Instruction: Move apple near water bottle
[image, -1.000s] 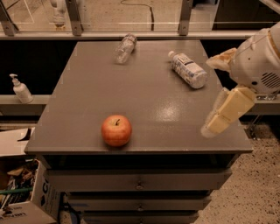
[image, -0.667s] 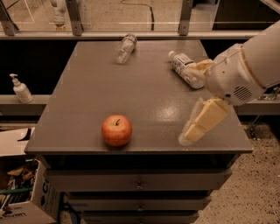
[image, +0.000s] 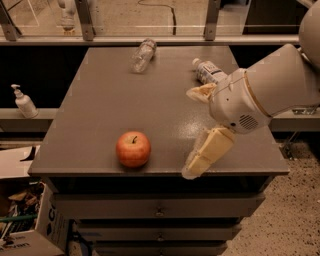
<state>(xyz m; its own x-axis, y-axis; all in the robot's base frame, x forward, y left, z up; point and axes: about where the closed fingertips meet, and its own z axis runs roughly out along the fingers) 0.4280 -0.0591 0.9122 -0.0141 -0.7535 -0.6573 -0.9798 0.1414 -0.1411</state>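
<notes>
Claw hovering over right front of counter, jaws spread wide, gripping nothing. Apple sitting near front edge, left of claw, untouched. Water bottle lying at far edge, well apart. Grasp and carry both remaining.

Red-orange apple and clear water bottle on a grey table, cream hand over its right side.

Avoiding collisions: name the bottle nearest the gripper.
The fatter, white-capped clear plastic bottle, right beside the gripper over the table's right side; the slim clear ribbed bottle lies farther back-left.
</notes>
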